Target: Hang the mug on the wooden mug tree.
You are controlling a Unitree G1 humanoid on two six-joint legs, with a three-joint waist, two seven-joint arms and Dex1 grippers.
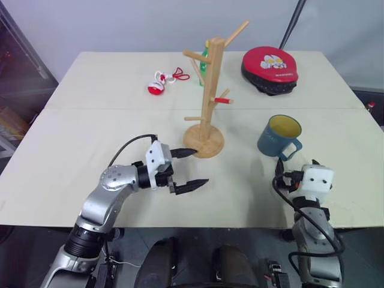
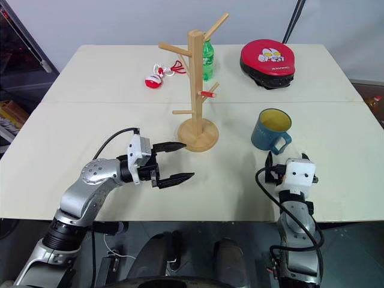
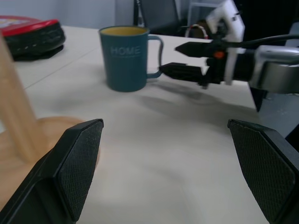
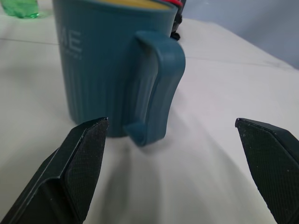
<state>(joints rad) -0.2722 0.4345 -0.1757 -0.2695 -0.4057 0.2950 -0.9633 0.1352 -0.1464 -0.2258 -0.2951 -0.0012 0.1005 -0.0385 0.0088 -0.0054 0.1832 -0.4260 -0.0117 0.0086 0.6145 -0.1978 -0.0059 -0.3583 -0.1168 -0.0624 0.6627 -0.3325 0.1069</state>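
On the pale table I see the tall light-wood mug tree standing mid-table, the blue-grey ceramic mug to its right just ahead of my right claw, my left claw just before the tree's base, and a green plastic bottle behind the tree.

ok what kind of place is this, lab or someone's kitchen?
Probably a lab or test room: one plain pale table set with unrelated props, a mug tree, a mug and a red pad, against a bare wall.
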